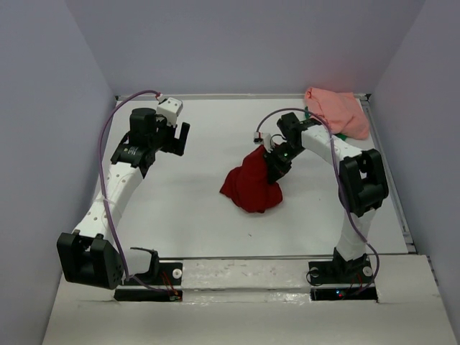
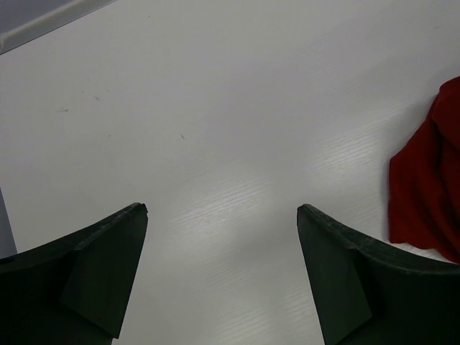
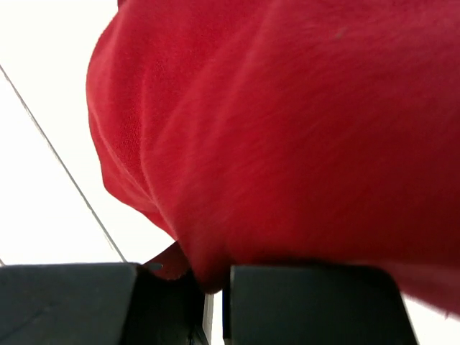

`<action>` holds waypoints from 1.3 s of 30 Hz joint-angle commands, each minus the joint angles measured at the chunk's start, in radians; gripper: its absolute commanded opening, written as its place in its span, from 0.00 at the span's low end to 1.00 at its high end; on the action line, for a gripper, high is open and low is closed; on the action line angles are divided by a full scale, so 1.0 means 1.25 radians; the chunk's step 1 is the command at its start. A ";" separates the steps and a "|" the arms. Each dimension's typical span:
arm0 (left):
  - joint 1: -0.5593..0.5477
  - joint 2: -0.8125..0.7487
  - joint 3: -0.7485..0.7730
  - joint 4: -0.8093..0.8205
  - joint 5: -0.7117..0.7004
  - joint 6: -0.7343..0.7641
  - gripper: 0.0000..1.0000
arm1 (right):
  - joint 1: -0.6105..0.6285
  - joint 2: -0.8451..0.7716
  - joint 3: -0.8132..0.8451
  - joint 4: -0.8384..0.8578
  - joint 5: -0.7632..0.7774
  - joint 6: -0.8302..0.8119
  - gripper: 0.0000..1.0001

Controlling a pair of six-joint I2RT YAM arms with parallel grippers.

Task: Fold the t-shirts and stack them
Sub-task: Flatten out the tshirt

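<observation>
Overhead, finds the red shirt (image 1: pixel 251 188) heaped mid-table and drawn up to a peak at its far right side, clamped there by the closed right claw (image 1: pixel 275 164). Places the pink shirt (image 1: pixel 336 111) in the far right corner of the table (image 1: pixel 194 215), with a bit of green cloth (image 1: pixel 343 135) peeking out at its edge, well apart from the red heap. Puts the left claw (image 1: pixel 176 136) far left, jaws wide, gripping nothing, well apart from all cloth. From the left wrist, confirms as much: spread fingers (image 2: pixel 100 259) above bare table, with only an edge of red shirt (image 2: pixel 428 187) at the right border. From the right wrist, fills almost wholly with red cloth draping over the closed right claw (image 3: pixel 214 284), a fold nipped between the pads; cannot tell the number of layers caught. As for risks: may raise a bunched wad instead of one clean edge, given the crumpled heap, defeating any flat spread; may lose a thin fold on lifting; may drag the heap toward the pink shirt and tangle both; may leave the shirt hanging twisted without the left claw on a second corner.
</observation>
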 commanded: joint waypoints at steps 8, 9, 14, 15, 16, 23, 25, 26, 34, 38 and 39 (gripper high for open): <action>0.007 -0.016 0.022 0.011 0.048 -0.017 0.92 | -0.004 -0.063 0.300 -0.020 0.109 0.031 0.00; 0.007 -0.013 0.022 0.011 0.053 -0.019 0.92 | -0.004 -0.063 0.325 -0.021 0.119 0.034 0.00; 0.008 0.000 0.039 0.010 0.058 -0.020 0.91 | -0.004 -0.061 0.487 -0.043 0.172 0.053 0.00; 0.008 0.001 0.041 0.008 0.060 -0.020 0.91 | -0.004 -0.061 0.505 -0.047 0.190 0.054 0.00; 0.008 0.001 0.041 0.008 0.062 -0.020 0.91 | -0.004 -0.063 0.520 -0.052 0.200 0.053 0.00; 0.008 0.016 0.047 0.012 0.060 -0.020 0.91 | -0.004 -0.068 0.559 -0.061 0.132 0.064 0.00; 0.007 0.019 0.054 0.010 0.043 -0.018 0.91 | 0.014 -0.043 0.563 -0.074 0.121 0.069 0.00; 0.007 0.015 0.055 0.007 0.039 -0.018 0.91 | 0.023 -0.037 0.557 -0.079 0.120 0.066 0.00; 0.008 -0.017 0.033 0.013 0.029 -0.013 0.91 | 0.110 0.042 0.555 -0.119 0.104 0.065 0.00; 0.008 -0.023 0.031 0.017 0.016 -0.013 0.91 | 0.158 0.080 0.588 -0.152 0.042 0.052 0.00; 0.008 -0.024 0.031 0.019 0.015 -0.013 0.91 | 0.183 0.090 0.606 -0.153 0.034 0.053 0.00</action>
